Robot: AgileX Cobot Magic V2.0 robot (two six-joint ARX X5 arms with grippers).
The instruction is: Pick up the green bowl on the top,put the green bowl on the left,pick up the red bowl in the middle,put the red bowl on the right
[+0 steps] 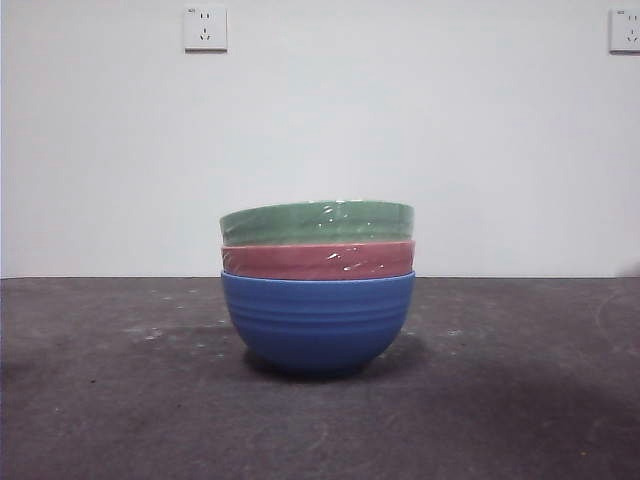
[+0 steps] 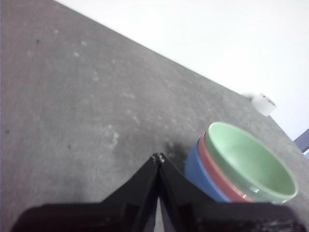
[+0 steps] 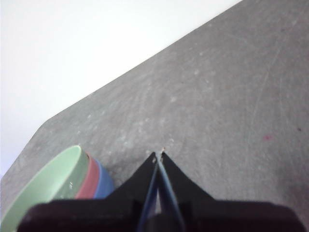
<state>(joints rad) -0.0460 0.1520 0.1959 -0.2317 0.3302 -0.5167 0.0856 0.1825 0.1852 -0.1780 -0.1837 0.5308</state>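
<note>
Green bowl [image 1: 317, 222] sits nested atop red bowl [image 1: 318, 260] mid-desk [image 1: 120, 400], untouched; I see left gripper [image 2: 158, 157] and right gripper [image 3: 159, 155] both pressed together, so next: spread left gripper, reach rim.

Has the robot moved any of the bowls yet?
Not yet. The green bowl sits on top of the red bowl, both nested in the blue bowl. Left gripper and right gripper are shut and holding nothing. Both bowls are left to move.
</note>
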